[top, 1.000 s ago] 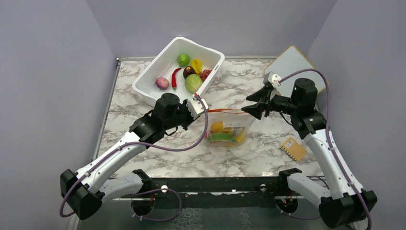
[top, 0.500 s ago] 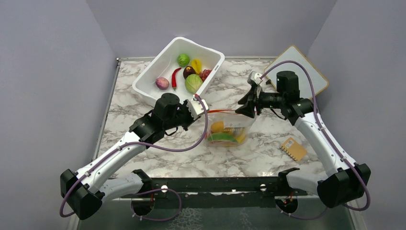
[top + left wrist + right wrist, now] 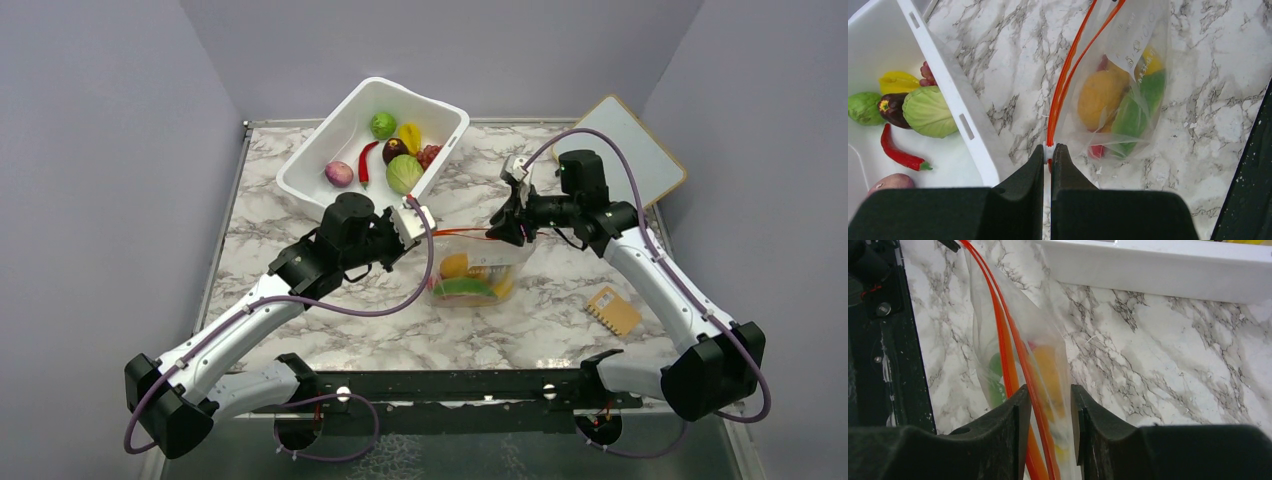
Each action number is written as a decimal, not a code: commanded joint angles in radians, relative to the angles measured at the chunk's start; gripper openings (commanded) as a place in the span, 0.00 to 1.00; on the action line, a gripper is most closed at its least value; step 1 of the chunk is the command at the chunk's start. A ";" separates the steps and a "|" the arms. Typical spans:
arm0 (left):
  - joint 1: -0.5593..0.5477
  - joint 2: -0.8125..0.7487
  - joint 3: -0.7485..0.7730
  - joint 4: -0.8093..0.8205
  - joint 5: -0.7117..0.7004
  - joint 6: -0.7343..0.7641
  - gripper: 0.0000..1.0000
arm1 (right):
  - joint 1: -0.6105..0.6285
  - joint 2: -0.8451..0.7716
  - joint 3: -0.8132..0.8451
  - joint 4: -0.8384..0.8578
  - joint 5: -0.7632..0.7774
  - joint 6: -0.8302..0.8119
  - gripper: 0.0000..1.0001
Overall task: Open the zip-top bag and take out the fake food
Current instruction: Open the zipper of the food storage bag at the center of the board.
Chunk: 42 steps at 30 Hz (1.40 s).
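The clear zip-top bag (image 3: 478, 272) stands on the marble table with its orange-red zip strip (image 3: 1068, 70) stretched between the two grippers. Inside show an orange fruit (image 3: 1100, 95), green and yellow pieces and a small red piece. My left gripper (image 3: 1049, 150) is shut on the white slider at the strip's left end; it also shows in the top view (image 3: 418, 222). My right gripper (image 3: 1048, 397) is open, its fingers on either side of the strip's right end (image 3: 1020, 347), not closed on it; it shows in the top view (image 3: 500, 226).
A white tub (image 3: 300, 175) at the back left holds cabbage, lime, a red chilli, onion, grapes and other pieces. A white board (image 3: 625, 150) lies at the back right. A small tan spiral notebook lies on the right near the front.
My right arm has swung left and down toward the bag, bringing its open fingers around the strip's right end. The left gripper and the bag have stayed put.
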 commanded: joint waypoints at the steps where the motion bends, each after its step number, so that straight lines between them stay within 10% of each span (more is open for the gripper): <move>1: 0.005 -0.007 0.036 -0.006 0.035 -0.004 0.00 | 0.015 0.008 0.030 0.006 0.050 -0.005 0.34; 13: 0.004 -0.007 0.034 -0.029 0.037 0.016 0.00 | 0.034 0.001 -0.003 0.039 0.090 0.005 0.01; 25: 0.005 -0.025 0.058 -0.162 -0.065 0.096 0.00 | 0.034 -0.055 -0.036 0.054 0.174 -0.011 0.01; 26: 0.005 -0.021 0.062 -0.163 -0.052 0.088 0.02 | 0.034 -0.060 -0.043 0.062 0.156 -0.004 0.01; 29: 0.006 -0.008 0.086 -0.142 -0.067 0.018 0.60 | 0.034 -0.071 -0.067 0.095 0.109 0.031 0.01; 32: 0.006 -0.025 0.091 -0.068 -0.162 -0.078 0.95 | 0.033 -0.075 -0.086 0.113 0.100 0.059 0.01; 42: 0.090 0.022 0.207 -0.039 -0.126 -0.518 0.99 | 0.033 -0.107 -0.106 0.133 0.145 0.138 0.01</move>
